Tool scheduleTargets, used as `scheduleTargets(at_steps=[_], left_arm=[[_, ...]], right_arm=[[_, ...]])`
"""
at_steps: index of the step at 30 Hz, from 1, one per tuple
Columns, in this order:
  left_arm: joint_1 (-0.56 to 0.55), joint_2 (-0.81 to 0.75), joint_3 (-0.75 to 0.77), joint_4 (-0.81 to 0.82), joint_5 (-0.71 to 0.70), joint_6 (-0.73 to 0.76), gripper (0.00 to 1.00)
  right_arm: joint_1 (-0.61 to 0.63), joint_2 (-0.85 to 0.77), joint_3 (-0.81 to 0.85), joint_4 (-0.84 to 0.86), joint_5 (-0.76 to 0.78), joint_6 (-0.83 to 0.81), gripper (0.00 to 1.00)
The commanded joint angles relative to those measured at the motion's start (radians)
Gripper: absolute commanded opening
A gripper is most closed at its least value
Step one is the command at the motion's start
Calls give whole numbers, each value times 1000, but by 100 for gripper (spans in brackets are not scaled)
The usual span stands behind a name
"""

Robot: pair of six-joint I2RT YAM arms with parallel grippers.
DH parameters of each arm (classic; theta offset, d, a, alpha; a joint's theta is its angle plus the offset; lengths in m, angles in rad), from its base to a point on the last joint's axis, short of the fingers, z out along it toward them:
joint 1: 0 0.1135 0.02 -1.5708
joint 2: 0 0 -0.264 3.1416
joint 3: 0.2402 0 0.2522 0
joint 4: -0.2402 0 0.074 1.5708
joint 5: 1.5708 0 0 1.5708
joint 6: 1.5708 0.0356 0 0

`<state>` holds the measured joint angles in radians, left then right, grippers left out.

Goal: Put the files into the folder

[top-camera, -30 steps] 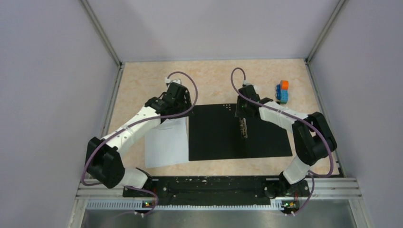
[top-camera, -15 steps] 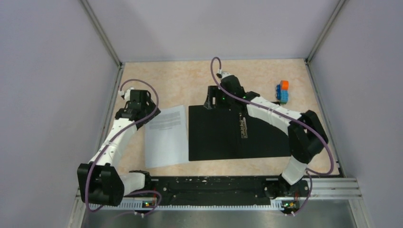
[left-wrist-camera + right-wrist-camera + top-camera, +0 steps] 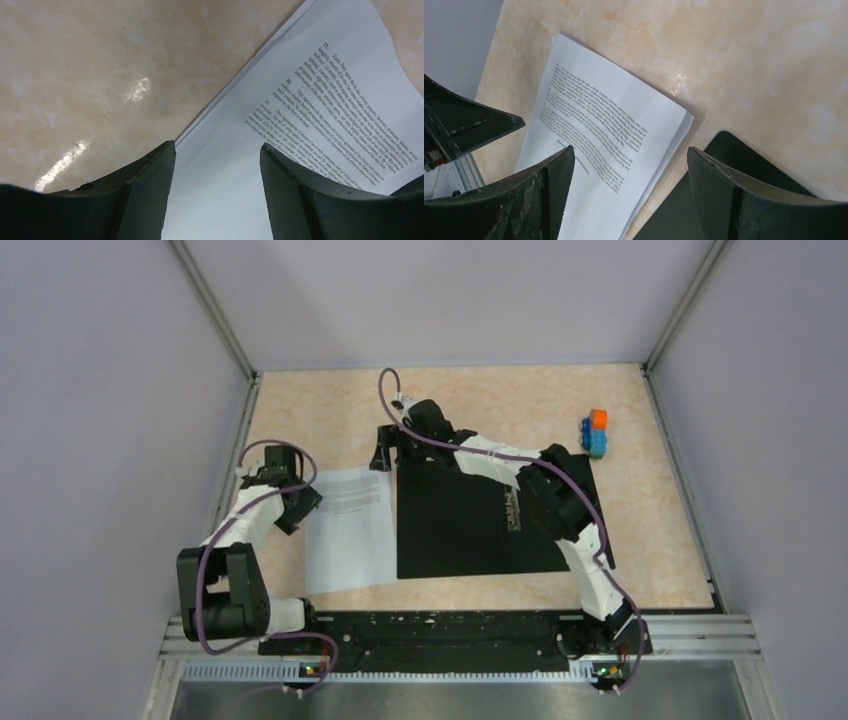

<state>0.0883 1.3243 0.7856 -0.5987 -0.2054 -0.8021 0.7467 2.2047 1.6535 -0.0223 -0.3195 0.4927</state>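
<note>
Thin, light and floppy, and judged best taken at a free corner, the files (image 3: 348, 530) are seen flat on the bench (image 3: 480, 400) just left of the opened folder (image 3: 450, 530), with the left fingers (image 3: 145, 190) and right fingers (image 3: 539, 195) spread wide above them, nothing being gripped.

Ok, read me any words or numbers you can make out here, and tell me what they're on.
"19", "20", "21": paragraph numbers on the top sheet of the files.
Body text on that sheet: too small to read reliably.
The folder: no text visible.
</note>
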Motion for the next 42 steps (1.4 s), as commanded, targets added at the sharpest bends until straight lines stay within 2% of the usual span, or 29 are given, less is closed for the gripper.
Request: scheduleTargets(at_steps=[1,9,12,17,25,42], left_arm=[[12,43,-8,60,15,-16,68],[17,101,-19,76,3,-33,66],[18,112,-22,73,-5,-41,66],[18,124,-19,72,-3,-48,66],[18,139,-19,70,9,-51,66],[18,156,-3,68,23,-51,64]], right_arm=[[19,85,129,26,-28,-3,83],[37,143,195,-91,73,-31,85],[44,148,194,-117,68,-8,86],[84,134,162,-155,76,15,86],[100,90,69,-235,149,144,87],[142,49,-15,-255,172,185,91]])
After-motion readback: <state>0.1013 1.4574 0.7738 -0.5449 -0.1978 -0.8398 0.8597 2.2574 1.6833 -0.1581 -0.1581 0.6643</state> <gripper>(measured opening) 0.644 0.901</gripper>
